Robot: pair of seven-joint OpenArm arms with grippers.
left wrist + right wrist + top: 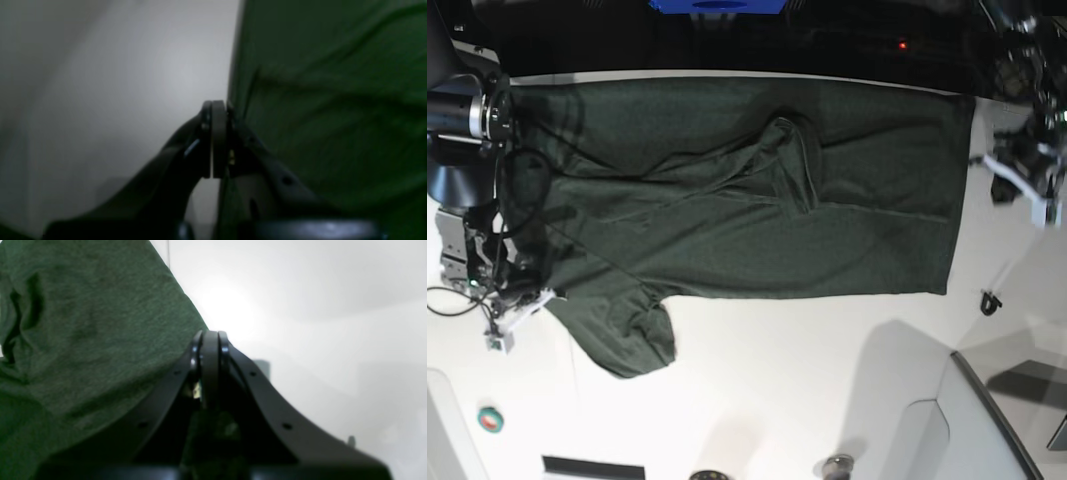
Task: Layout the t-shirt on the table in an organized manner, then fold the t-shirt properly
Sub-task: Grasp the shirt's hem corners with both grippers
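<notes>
Shirt (757, 200): dark green, spread across tabletop (827, 380), centre bunched, one sleeve crumpled. Left tool (215, 106) and right tool (210, 336): jaws together, each beside shirt edge; pinching cloth unclear. Step: laying out. Next: flatten wrinkles, straighten sleeve.

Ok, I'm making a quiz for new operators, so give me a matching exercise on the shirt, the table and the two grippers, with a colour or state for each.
Things:
1. t-shirt
2. table
3. left gripper
4. right gripper

Colours or states:
A. shut, with cloth on the left of its wrist view
B. dark green, spread out with creases
C. white
D. shut, with cloth on the right of its wrist view

Pairs: 1-B, 2-C, 3-D, 4-A
</notes>
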